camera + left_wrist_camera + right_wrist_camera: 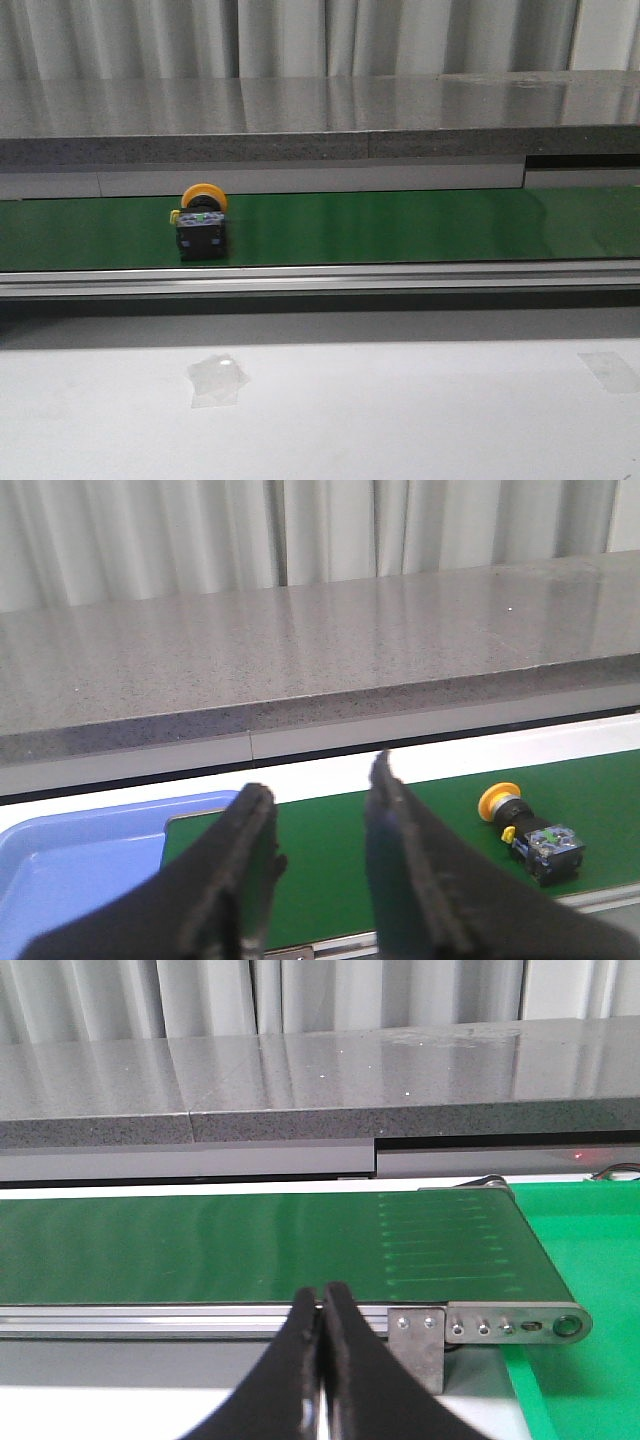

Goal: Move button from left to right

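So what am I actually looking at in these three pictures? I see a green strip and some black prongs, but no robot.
The robot has two arms, and each picture comes from one of its cameras. The first looks forward from the robot's front over a green conveyor belt. On it lies the button, a small switch with an orange-yellow cap on a black body. The other two cameras sit on the arms' wrists, so the black prongs are the robot's own fingers. The left gripper is open and holds nothing; past it you see the same button and the corner of a blue tray. The right gripper is shut, also empty, near the belt's end.
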